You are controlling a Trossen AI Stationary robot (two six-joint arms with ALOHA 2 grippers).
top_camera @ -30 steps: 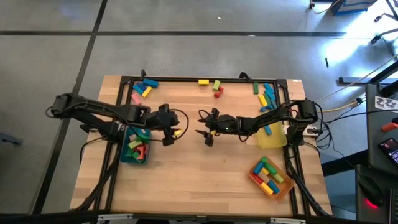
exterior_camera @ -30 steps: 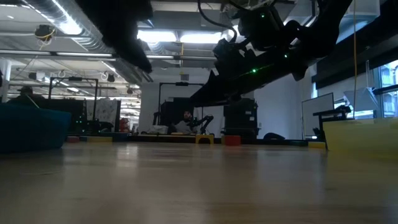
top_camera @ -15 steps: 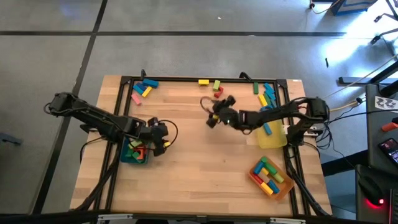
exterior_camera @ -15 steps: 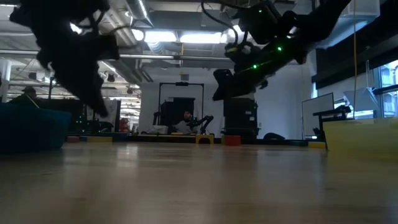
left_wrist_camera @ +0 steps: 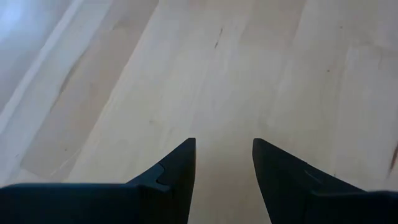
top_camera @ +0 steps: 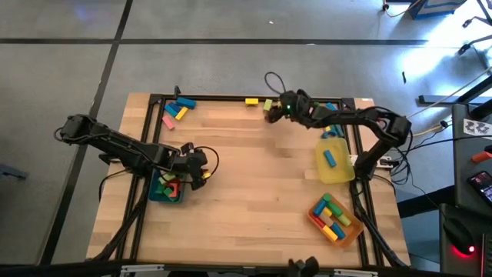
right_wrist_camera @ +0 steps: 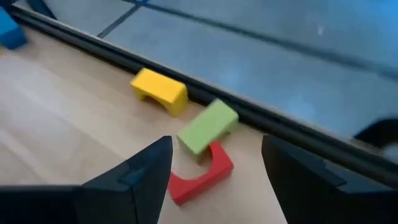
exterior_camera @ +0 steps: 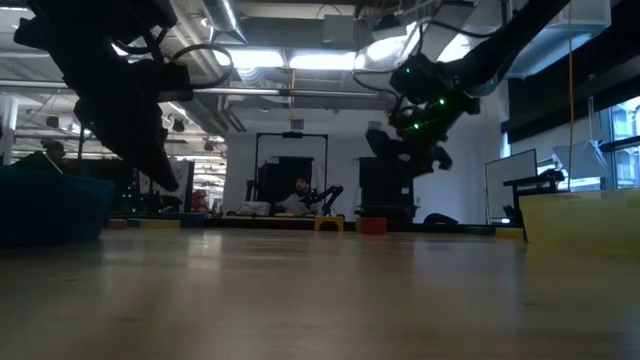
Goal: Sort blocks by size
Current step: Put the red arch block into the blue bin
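Observation:
My right gripper (top_camera: 270,110) (right_wrist_camera: 216,144) hangs open at the table's far edge, above a green bar (right_wrist_camera: 208,126) that leans on a red arch (right_wrist_camera: 200,174). A yellow arch (right_wrist_camera: 160,90) stands just beyond them by the frame rail. Neither of its fingers touches anything. My left gripper (top_camera: 202,174) (left_wrist_camera: 224,152) is open with nothing in it, low over bare wood beside the teal tray (top_camera: 156,195), which holds several blocks. More blocks lie at the far left (top_camera: 177,110) and far right (top_camera: 329,117).
A yellow tray (top_camera: 337,174) with one blue block (top_camera: 330,158) sits at the right edge. An orange tray (top_camera: 316,221) with several blocks lies at the near right. A black frame rail (top_camera: 231,98) runs along the far edge. Bare wood fills the table's middle.
My right gripper has swung from the table's middle to the far edge, rolling as it went, and now stands above the green and red blocks. My left gripper has dropped and drawn back toward the teal tray, then stayed still. Neither gripper's opening has changed.

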